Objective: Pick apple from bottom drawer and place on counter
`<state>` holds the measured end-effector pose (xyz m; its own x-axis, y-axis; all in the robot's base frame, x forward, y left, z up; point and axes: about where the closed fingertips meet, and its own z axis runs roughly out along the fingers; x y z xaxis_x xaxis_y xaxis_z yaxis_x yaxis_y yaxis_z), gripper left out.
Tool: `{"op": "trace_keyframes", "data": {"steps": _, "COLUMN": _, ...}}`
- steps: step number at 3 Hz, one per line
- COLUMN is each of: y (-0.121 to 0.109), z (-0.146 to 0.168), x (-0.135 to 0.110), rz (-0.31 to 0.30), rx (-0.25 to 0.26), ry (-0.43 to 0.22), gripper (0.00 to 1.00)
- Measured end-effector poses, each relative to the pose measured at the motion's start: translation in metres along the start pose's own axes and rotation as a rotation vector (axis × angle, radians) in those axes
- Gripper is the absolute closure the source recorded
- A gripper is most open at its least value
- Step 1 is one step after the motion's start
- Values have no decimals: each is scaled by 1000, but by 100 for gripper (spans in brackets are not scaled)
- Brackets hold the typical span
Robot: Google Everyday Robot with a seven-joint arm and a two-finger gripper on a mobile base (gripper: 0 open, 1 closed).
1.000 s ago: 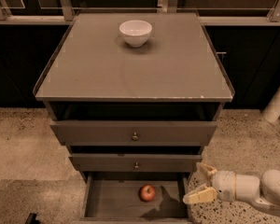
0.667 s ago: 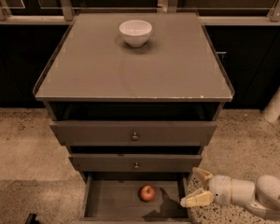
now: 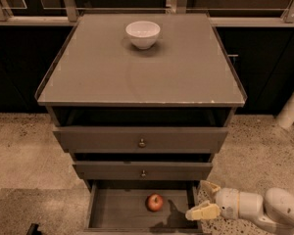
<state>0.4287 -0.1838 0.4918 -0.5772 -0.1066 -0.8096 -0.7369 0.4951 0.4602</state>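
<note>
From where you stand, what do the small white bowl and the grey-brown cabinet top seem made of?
Small white bowl: probably glazed ceramic, smooth, evenly white. Grey-brown cabinet top: perhaps painted wood, matte, pale chips along front. Cream gripper, right of the bottom drawer: apparently plastic.

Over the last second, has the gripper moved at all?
Yes. The gripper, fingers open, has edged left toward the right wall of the bottom drawer, nearer the apple.

Bottom-right gripper point(image 3: 196, 199) has seemingly cream fingers point(image 3: 203, 211) on a rounded white arm point(image 3: 280, 207).
</note>
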Motion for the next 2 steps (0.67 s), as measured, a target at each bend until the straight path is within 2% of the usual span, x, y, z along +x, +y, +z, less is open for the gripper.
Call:
{"op": "trace_keyframes", "data": {"steps": 1, "y": -19, "z": 17, "x": 47, "rz": -2, "rx": 66, "ry": -14, "gripper": 0}}
{"op": "trace_keyframes", "data": {"steps": 2, "y": -47, "z": 53, "x": 114, "rz": 49, "rx": 99, "ry": -42, "gripper": 0}}
